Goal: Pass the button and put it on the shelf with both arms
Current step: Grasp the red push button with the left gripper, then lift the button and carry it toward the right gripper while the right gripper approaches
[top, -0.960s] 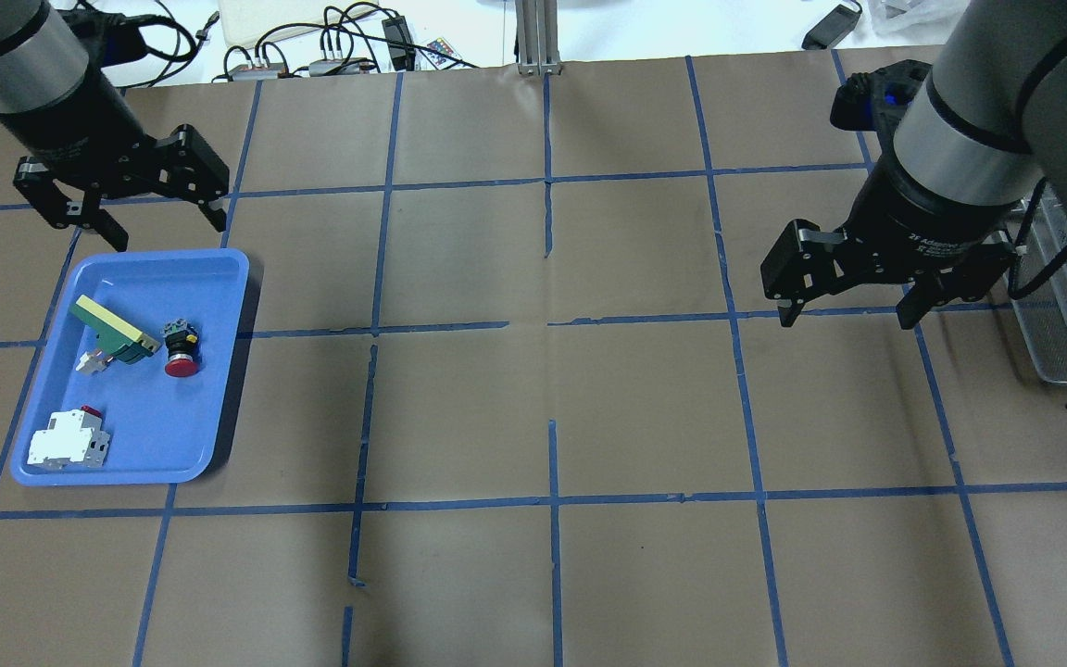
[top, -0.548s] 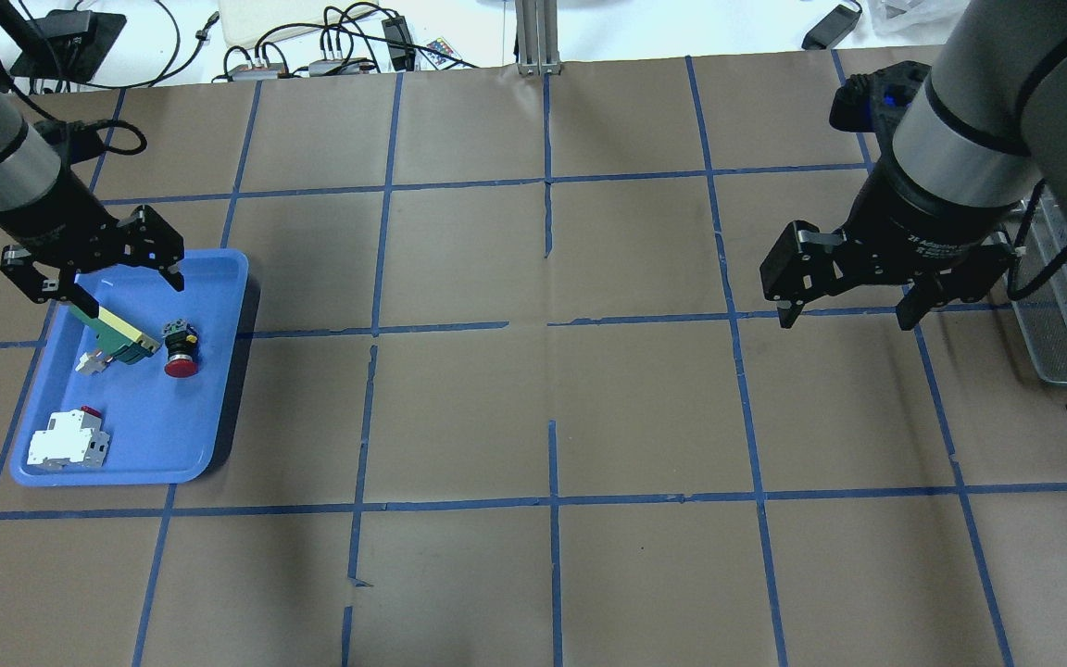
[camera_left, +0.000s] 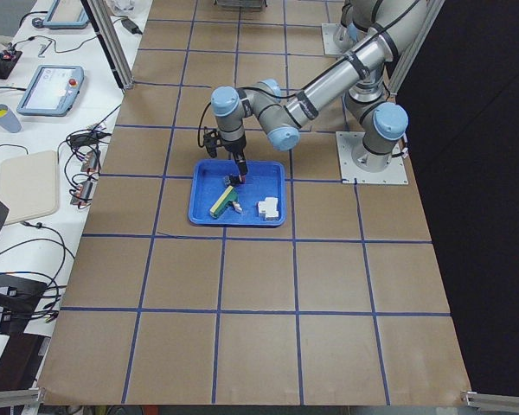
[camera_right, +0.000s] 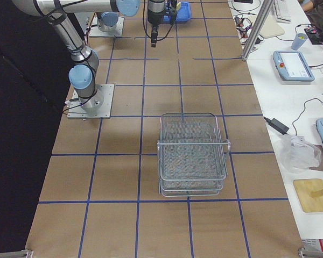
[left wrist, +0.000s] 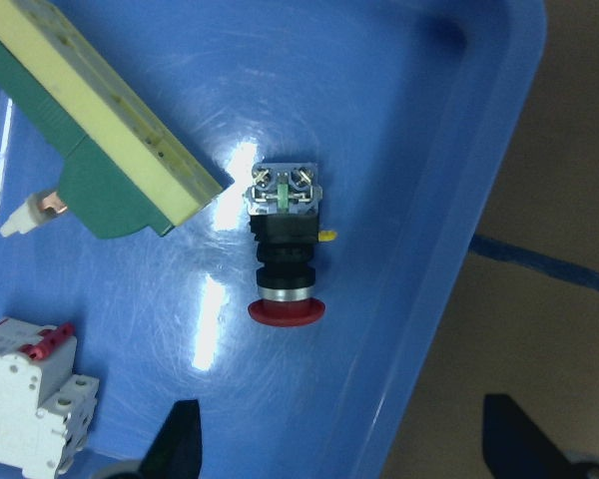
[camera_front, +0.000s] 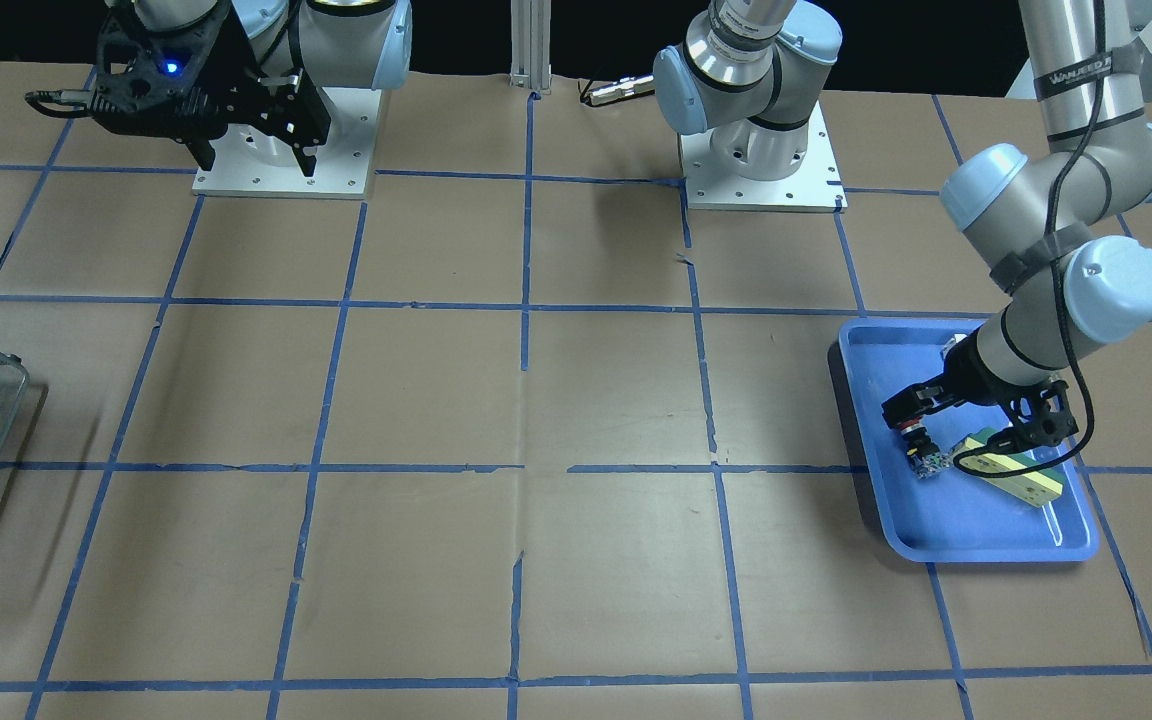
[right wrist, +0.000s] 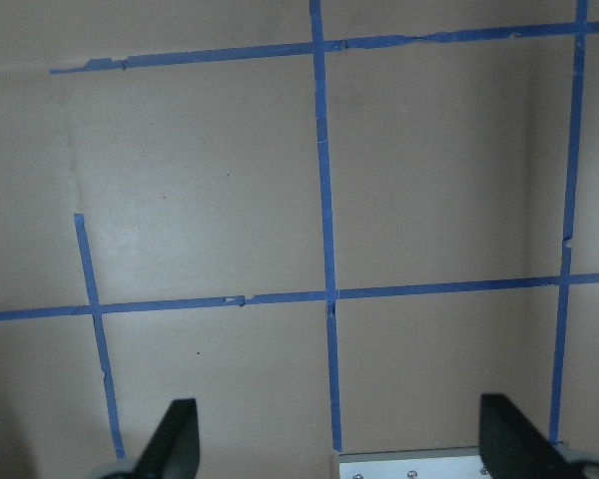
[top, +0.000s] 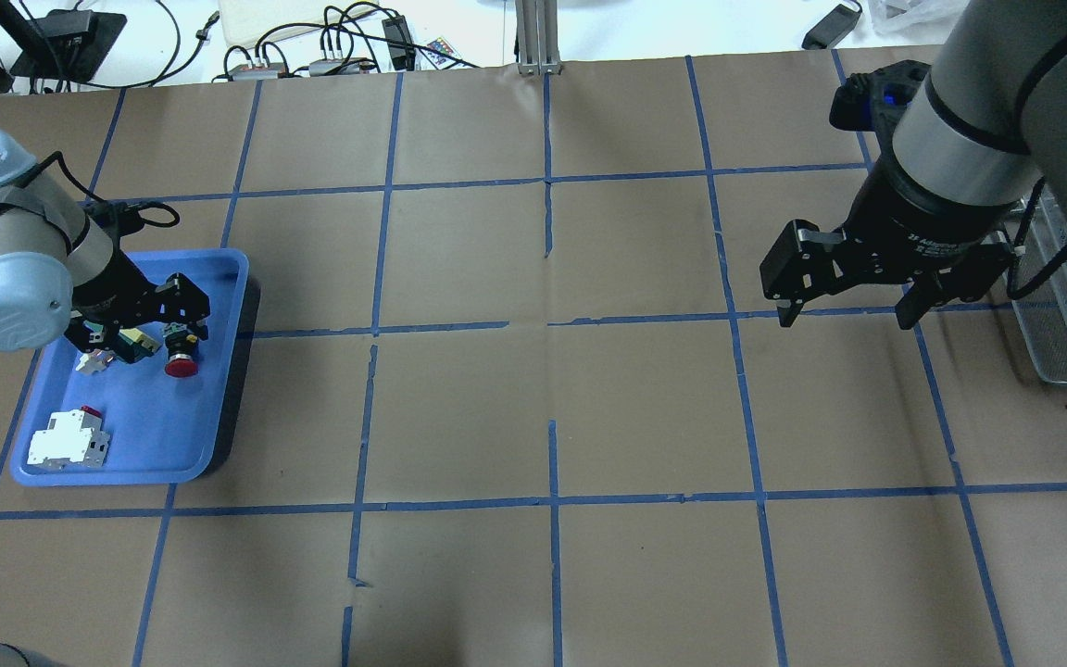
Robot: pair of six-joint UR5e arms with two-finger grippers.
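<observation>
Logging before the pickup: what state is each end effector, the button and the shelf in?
Left end effector: open, low over the blue tray, gripping nothing.
Right end effector: open, empty, above the table.
Button: lying on its side in the tray, ungripped.
Shelf: empty.

Tray point(top: 219, 408) at table's robot-left end holds button point(left wrist: 285, 254) near its inner rim, bar point(left wrist: 100, 150) just beside on the outer side, block point(top: 68, 440) nearer the robot, left gripper point(top: 140, 326) above button and bar; shelf point(camera_right: 192, 156) at far right end, right gripper point(top: 847, 320) near it
</observation>
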